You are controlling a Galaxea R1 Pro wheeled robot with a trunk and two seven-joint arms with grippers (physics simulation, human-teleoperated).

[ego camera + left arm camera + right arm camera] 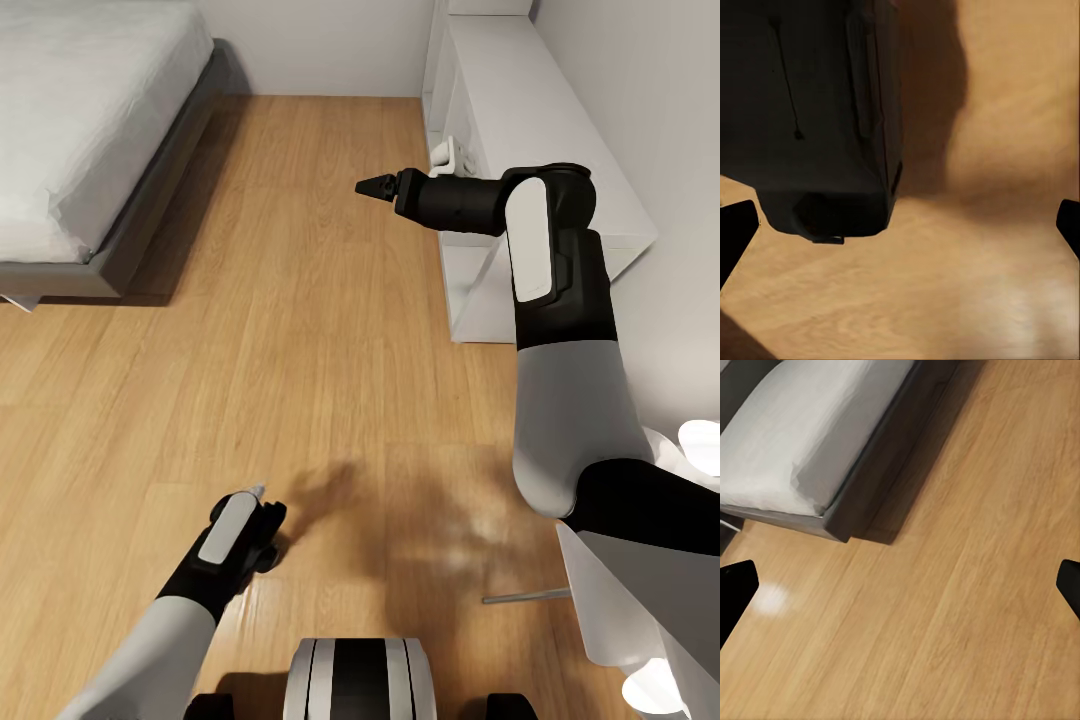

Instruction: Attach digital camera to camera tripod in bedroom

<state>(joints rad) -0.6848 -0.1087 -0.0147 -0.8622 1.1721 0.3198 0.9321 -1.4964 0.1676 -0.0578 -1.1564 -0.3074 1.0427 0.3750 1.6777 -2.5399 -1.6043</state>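
Beside the low grey bed (80,120) with its pale mattress and dark frame, a light wood plank floor (300,330) ran the length of the bedroom up to a pale grey wall. Across the floor from the bed, against the wall, stood a long white cube shelf unit (560,130), with a small white object (450,155) on it that was too small to identify.

The right gripper (372,186) hung out over the floor just in front of the shelf unit, pointing toward the bed, at the end of a black-and-grey arm bent at the elbow. In the right wrist view its black fingertips (736,592) sat at the two far edges of the frame, spread wide with nothing between them; past them lay the bed (810,435) corner and bare planks.

The left gripper (250,510) was low, well away from the bed, close to the robot's own base and casting a soft shadow on the floor. In the left wrist view its fingers (735,229) were likewise wide apart, and a dark boxy shape (810,112) loomed close to the lens; it was probably part of the robot itself, though the view was too dim to be sure.

A thin silver metal leg stuck out from under a white chair-like piece of furniture near the robot's right side, far from the bed. The digital camera could not be made out.
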